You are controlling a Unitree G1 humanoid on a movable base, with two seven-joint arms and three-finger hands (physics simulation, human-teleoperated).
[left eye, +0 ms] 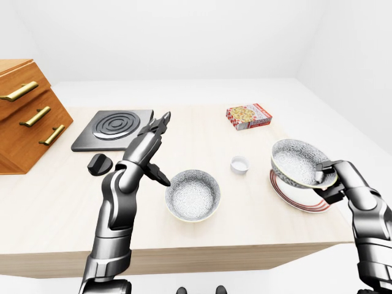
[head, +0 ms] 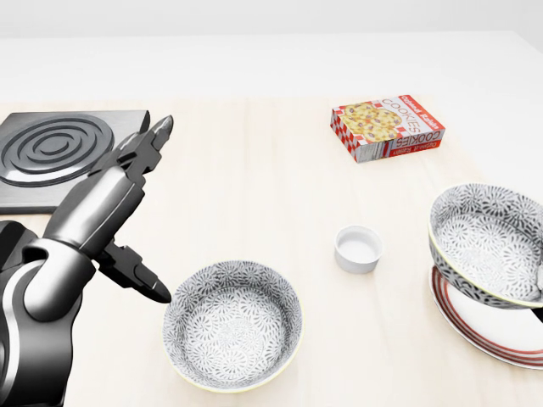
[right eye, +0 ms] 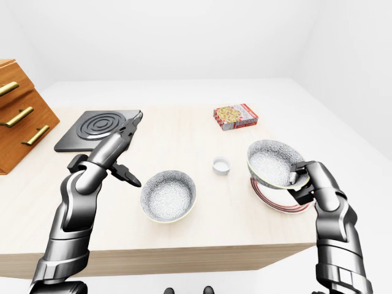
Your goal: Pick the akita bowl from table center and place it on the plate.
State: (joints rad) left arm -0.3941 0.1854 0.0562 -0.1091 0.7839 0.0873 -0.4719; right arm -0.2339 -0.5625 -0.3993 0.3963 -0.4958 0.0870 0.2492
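The akita bowl (head: pixel 488 246), white with a grey flower pattern, is tilted slightly and sits low over the left part of the red-rimmed plate (head: pixel 475 329) at the head view's right edge. Whether it touches the plate I cannot tell. My right hand (left eye: pixel 323 176) is shut on the bowl's right rim, and in the head view it is almost wholly cut off. A second patterned bowl (head: pixel 233 322) rests on the table at the bottom centre. My left hand (head: pixel 157 212) hovers open to the left of that bowl, fingers spread and holding nothing.
A small white ramekin (head: pixel 357 248) stands between the two bowls. A cookie box (head: pixel 388 127) lies at upper right, and a black hob plate (head: pixel 59 157) at upper left. A wooden drawer cabinet (left eye: pixel 24 116) and a black knob-like object (left eye: pixel 99 164) occupy the table's left.
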